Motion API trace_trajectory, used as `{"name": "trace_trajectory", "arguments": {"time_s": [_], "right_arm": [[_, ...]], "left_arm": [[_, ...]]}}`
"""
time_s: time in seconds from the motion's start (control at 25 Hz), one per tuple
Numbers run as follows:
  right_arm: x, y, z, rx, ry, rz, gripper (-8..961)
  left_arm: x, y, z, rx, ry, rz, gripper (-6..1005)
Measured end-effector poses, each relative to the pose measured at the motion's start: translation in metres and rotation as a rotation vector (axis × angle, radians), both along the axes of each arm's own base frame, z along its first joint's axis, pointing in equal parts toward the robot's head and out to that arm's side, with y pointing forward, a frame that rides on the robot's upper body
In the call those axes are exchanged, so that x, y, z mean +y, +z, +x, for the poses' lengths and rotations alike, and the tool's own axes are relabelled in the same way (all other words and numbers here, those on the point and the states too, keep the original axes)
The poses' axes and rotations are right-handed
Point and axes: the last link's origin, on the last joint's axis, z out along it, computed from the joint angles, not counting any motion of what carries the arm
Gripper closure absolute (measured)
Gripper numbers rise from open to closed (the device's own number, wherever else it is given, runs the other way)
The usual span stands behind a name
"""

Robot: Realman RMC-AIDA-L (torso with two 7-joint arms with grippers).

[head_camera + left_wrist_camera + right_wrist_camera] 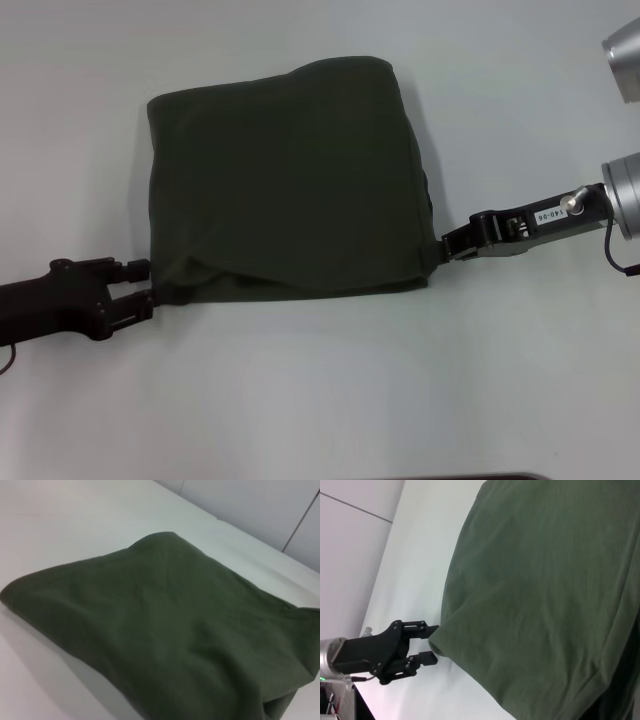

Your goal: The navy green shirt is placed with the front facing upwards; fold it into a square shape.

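The navy green shirt (285,180) lies folded into a rough square on the white table, plain side up, with no letters or label showing. It fills about half of the left wrist view (170,630) and most of the right wrist view (545,580). My left gripper (146,288) is at the shirt's near-left corner. It stands open, and the right wrist view shows the corner of cloth between the two black fingers of the left gripper (434,644). My right gripper (445,247) touches the shirt's near-right corner, where a bit of cloth reaches toward it.
The bare white table (320,400) surrounds the shirt on all sides. The silver right arm links (625,195) reach in from the right edge. A pale wall (260,510) rises behind the table's far edge.
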Motion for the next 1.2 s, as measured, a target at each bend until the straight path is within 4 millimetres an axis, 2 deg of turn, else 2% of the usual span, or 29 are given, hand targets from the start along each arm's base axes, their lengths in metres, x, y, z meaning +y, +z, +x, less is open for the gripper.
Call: {"name": "trace_trajectory", "arguments": {"time_s": [0.28, 0.68, 0.8, 1.0, 1.2], "right_arm": [[0.001, 0.000, -0.001, 0.004, 0.000, 0.002, 930], [0.001, 0.003, -0.001, 0.015, -0.007, 0.008, 931], [0.001, 0.003, -0.001, 0.018, -0.007, 0.008, 931], [0.001, 0.004, -0.002, 0.020, -0.006, 0.009, 931], [0.001, 0.004, -0.002, 0.026, -0.007, 0.008, 929]], "left_arm": [[-0.001, -0.006, 0.001, 0.005, -0.003, -0.026, 554], [0.005, -0.001, 0.006, -0.016, 0.060, -0.063, 622], [0.005, -0.002, 0.007, -0.002, 0.051, -0.077, 789], [0.006, -0.002, 0.008, 0.004, 0.047, -0.085, 882], [0.008, -0.004, 0.010, 0.015, 0.042, -0.095, 904]]}}
